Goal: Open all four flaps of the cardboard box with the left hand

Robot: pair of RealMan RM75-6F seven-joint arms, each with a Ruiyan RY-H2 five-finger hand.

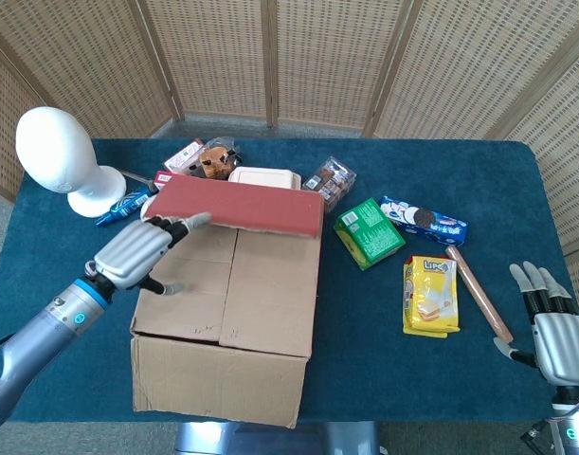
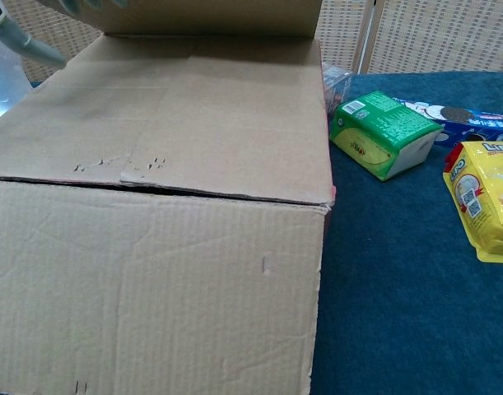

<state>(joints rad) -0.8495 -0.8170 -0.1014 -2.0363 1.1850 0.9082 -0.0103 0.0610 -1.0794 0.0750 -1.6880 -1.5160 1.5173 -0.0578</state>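
The cardboard box [image 1: 261, 294] stands at the table's front left. Its two inner flaps lie flat and closed. The far flap [image 1: 242, 204], red on its outer face, is lifted, and in the chest view its brown underside [image 2: 210, 15] stands up along the top edge. My left hand [image 1: 137, 251] reaches in from the left with its fingers [image 1: 182, 225] under the flap's left end, touching it, the thumb spread below. In the chest view only a bit of that hand [image 2: 25, 43] shows at the top left. My right hand [image 1: 554, 332] is held open above the table's right edge, far from the box.
A white mannequin head [image 1: 62, 156] stands at the back left. Snack packs and a white container [image 1: 264, 177] lie behind the box. Right of it are a green pack [image 1: 368, 232], a blue biscuit pack [image 1: 424, 220], a yellow pack [image 1: 431, 294] and a wooden rod [image 1: 479, 294].
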